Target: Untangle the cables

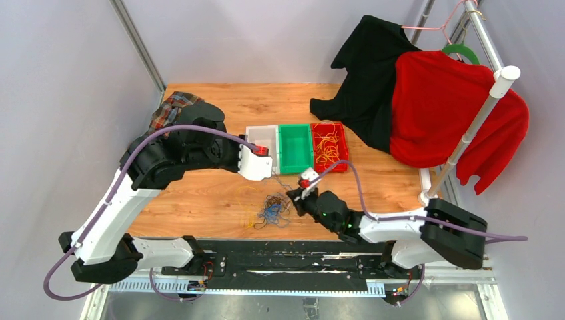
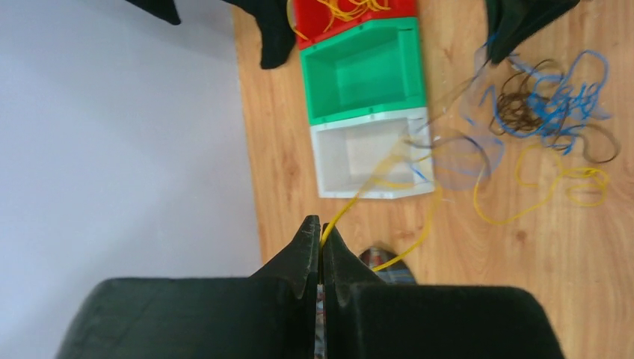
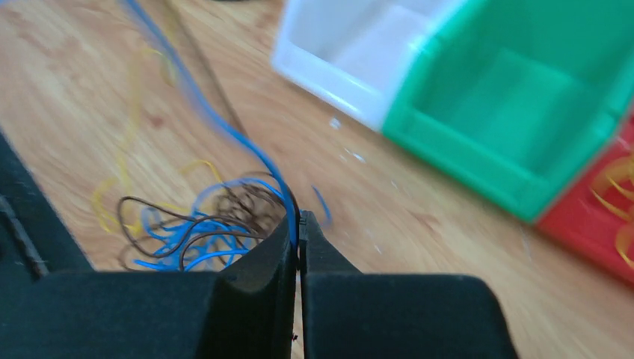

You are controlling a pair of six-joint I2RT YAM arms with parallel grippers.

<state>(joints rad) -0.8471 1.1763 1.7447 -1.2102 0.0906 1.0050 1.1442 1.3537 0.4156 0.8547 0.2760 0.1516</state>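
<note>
The cables form a small tangle (image 1: pixel 270 212) of blue, black and yellow loops on the wooden table, in front of the bins. My left gripper (image 2: pixel 321 228) is shut on a yellow cable (image 2: pixel 366 187) that stretches from its tips over the white bin towards the tangle (image 2: pixel 553 112). In the top view the left gripper (image 1: pixel 256 163) is raised near the white bin. My right gripper (image 3: pixel 297 221) is shut on a blue cable (image 3: pixel 247 146) just beside the tangle (image 3: pixel 202 224). In the top view the right gripper (image 1: pixel 296 199) is at the tangle's right edge.
A white bin (image 1: pixel 261 128), a green bin (image 1: pixel 295 126) and a red bin (image 1: pixel 344 147) holding yellow cables stand in a row behind the tangle. A plaid cloth (image 1: pixel 172 107) lies at the back left. Black and red garments (image 1: pixel 440 107) hang on a rack at the right.
</note>
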